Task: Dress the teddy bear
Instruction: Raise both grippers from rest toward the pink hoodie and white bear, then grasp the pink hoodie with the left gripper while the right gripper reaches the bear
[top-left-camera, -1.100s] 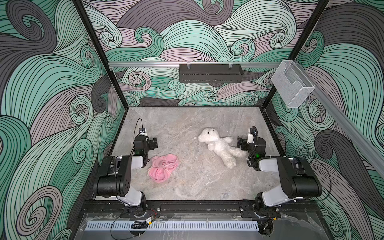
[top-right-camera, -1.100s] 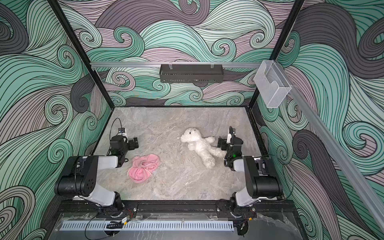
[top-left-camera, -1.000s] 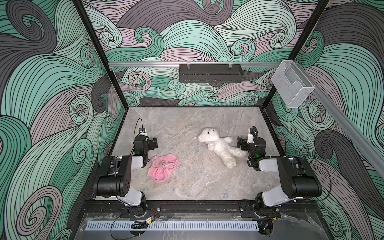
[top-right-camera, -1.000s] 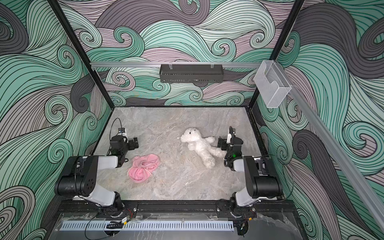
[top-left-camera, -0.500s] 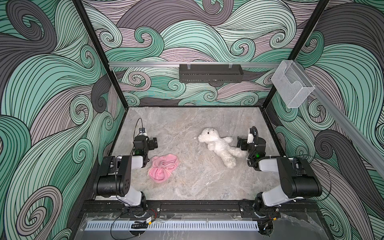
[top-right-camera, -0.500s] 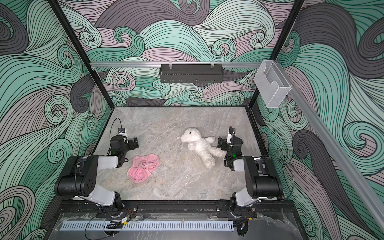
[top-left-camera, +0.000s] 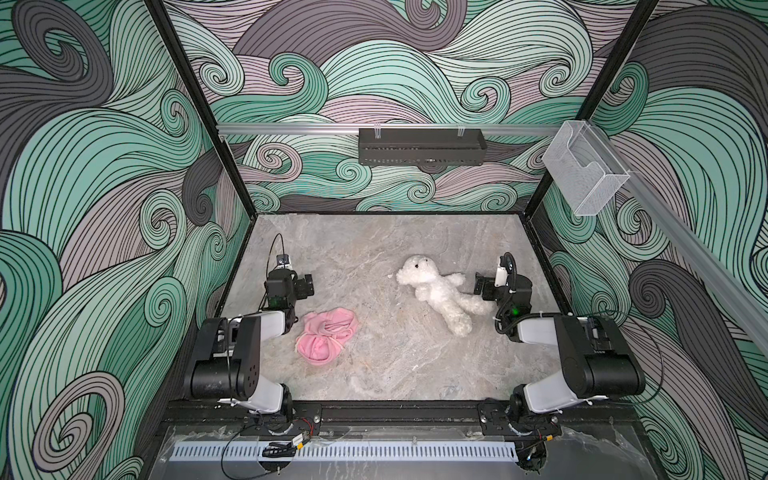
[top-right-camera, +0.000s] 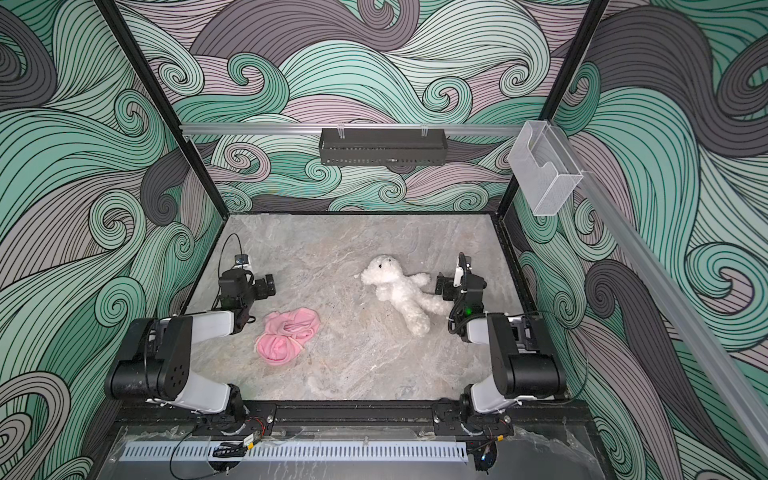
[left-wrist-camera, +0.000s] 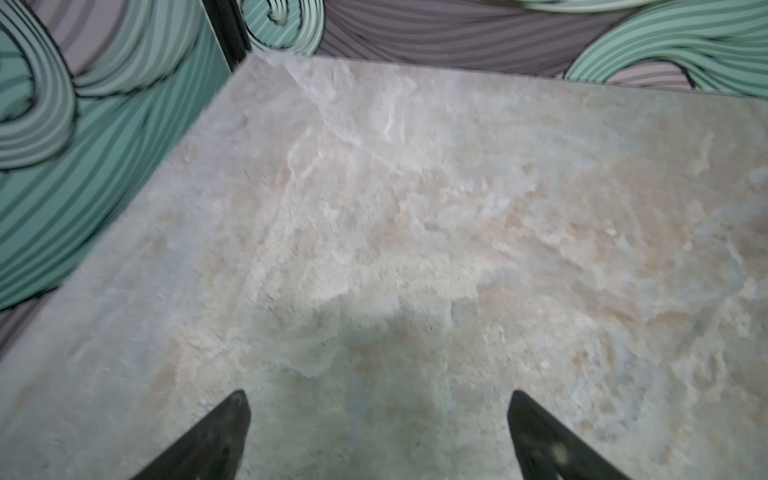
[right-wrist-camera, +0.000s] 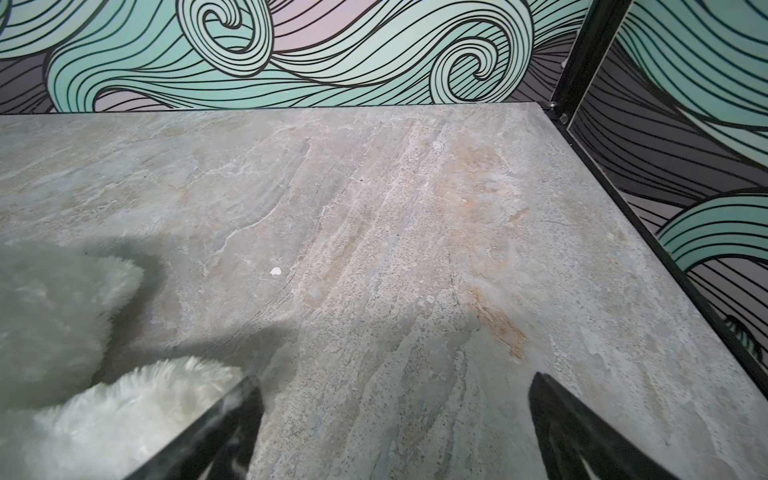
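One teddy bear (top-left-camera: 436, 291) lies right of centre on the worktop (top-left-camera: 374, 249), leg just beside the right pincer (right-wrist-camera: 395, 384); one crumpled pink shirt (top-left-camera: 328, 334) near the left pincer (left-wrist-camera: 376, 399). Two pincers, both released, empty.

The teddy bear (top-left-camera: 436, 291) lies on the table (top-left-camera: 374, 245), pink shirt (top-left-camera: 326, 334) well apart.

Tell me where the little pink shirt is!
In both top views the pink shirt lies crumpled on the left side of the table, close beside the left arm. The teddy bear lies apart, to its right.
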